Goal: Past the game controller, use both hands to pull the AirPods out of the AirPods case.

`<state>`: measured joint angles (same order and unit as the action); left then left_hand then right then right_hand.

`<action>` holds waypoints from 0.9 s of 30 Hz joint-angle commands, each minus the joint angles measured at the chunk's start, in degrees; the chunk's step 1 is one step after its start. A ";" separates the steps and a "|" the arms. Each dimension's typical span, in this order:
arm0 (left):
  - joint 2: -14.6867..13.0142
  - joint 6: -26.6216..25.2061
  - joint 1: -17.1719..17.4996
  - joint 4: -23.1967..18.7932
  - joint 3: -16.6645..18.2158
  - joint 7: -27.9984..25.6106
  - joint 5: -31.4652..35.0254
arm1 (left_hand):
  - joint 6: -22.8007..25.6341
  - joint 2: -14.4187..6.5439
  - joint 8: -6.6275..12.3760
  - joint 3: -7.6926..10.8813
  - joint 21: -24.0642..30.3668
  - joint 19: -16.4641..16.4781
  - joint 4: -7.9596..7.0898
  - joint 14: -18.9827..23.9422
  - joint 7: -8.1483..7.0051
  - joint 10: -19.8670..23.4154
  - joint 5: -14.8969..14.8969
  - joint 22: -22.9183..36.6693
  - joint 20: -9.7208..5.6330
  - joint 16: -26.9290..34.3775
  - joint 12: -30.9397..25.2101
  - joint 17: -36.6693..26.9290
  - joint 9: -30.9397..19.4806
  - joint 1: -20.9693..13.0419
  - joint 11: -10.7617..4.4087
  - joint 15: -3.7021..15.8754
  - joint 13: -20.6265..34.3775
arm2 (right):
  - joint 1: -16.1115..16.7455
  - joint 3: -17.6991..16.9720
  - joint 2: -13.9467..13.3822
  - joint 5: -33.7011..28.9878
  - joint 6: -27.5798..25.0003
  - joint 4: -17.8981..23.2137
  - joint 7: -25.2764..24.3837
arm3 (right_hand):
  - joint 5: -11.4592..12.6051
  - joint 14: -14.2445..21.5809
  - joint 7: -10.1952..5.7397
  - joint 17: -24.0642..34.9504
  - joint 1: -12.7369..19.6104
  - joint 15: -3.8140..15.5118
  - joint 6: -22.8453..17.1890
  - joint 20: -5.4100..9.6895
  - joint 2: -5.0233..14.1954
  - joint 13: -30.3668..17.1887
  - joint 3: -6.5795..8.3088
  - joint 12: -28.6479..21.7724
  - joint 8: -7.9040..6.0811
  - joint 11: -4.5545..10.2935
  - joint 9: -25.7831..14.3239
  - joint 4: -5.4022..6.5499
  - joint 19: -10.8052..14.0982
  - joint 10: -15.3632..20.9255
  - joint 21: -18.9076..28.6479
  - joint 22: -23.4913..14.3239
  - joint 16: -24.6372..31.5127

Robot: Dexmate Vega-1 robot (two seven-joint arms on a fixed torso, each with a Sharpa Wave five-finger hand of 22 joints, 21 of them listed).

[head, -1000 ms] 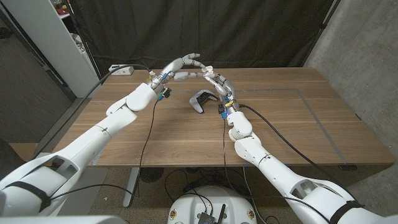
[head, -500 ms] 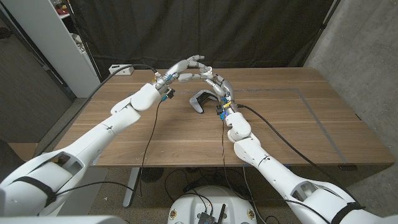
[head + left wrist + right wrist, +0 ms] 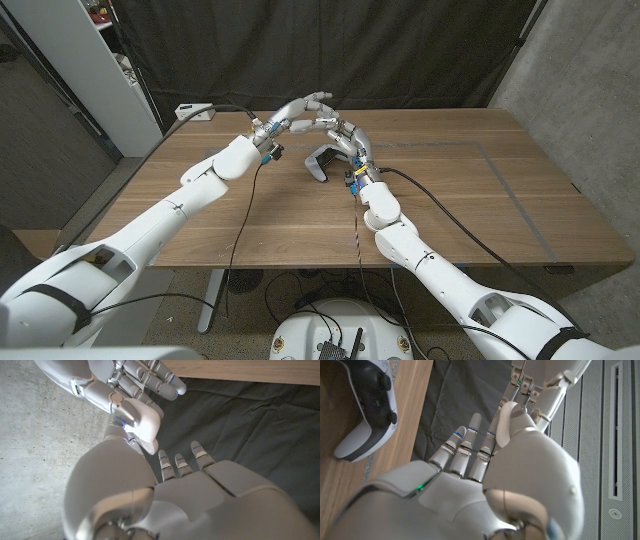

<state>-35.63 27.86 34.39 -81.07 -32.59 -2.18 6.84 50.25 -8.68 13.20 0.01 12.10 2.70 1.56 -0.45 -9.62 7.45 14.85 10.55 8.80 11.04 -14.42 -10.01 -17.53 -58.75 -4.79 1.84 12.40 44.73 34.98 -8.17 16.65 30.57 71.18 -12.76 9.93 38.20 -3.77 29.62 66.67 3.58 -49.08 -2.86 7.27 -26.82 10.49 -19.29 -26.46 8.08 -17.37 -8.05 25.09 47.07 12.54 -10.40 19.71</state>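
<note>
1. The left robot hand [image 3: 293,110], in the upper middle of the head view, has its fingers stretched out; whether it grips something I cannot tell
2. The AirPods case [image 3: 143,419] seems pinched in the air above the counter [image 3: 480,190], beyond the game controller [image 3: 324,161]
3. The right robot hand [image 3: 345,133] seems to hold the case; it should clamp firmly while the left lifts the lid slowly
</note>
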 commanded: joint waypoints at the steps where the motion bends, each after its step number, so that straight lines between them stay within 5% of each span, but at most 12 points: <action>1: -0.39 -1.82 2.01 -2.16 0.76 -2.15 0.63 | 2.27 0.05 0.76 -0.07 0.37 0.95 -0.03 1.01 0.94 1.16 0.07 0.26 0.04 0.38 -0.43 -0.28 0.12 0.30 -0.09 0.45 0.07 | 0.16 0.78 -0.48 -4.97 0.31 0.41 -3.60 | 0.31 0.63 -3.70 0.26 0.37 9.86 -4.06 -0.37 0.44 -0.22 0.19 0.15 -1.82 -0.12 -8.29 -0.14 0.00 0.40 -0.14 -0.16 -0.14; 11: -1.83 -4.80 4.45 -5.90 1.83 -5.35 3.45 | 1.83 0.75 0.52 0.01 0.68 1.94 0.97 2.37 2.93 2.14 -0.18 0.35 -0.61 0.40 -0.64 -0.29 -0.10 -0.92 0.06 1.03 0.02 | 0.18 0.90 -0.80 -7.87 0.79 0.43 -5.92 | 0.29 0.67 -3.66 0.23 0.37 9.79 -4.19 -0.40 0.45 -0.24 0.14 0.15 -1.80 -0.08 -8.21 -0.11 0.01 0.48 -0.15 -0.16 -0.27; 27: -1.94 -3.62 4.69 -6.40 2.14 -5.84 3.38 | -2.69 1.65 -1.44 -0.96 0.60 2.05 0.76 2.79 -0.03 1.95 -0.56 0.43 -0.54 0.21 -0.33 -0.46 0.29 0.07 -0.10 1.05 0.03 | 0.47 0.88 -1.94 -9.72 -0.70 2.05 -7.26 | 0.35 0.85 -3.33 0.38 0.80 9.89 -4.31 -0.42 0.41 -0.15 0.11 0.17 -1.77 -0.26 -8.13 -0.32 -0.08 0.77 -0.21 -0.15 -0.29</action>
<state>-37.41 24.19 38.56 -86.54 -30.89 -7.22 9.84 47.65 -7.31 11.77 -0.65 12.51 4.65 2.23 1.59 -9.29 9.12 14.57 10.81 8.09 11.25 -14.86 -10.29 -17.26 -58.75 -4.71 2.00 12.25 45.07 35.76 -9.29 9.03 30.99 72.26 -18.52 9.96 38.41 -3.45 29.90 67.09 3.79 -49.34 -2.86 7.25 -26.81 10.40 -19.29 -26.46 7.69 -17.36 -8.13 25.08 47.31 12.54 -10.40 19.50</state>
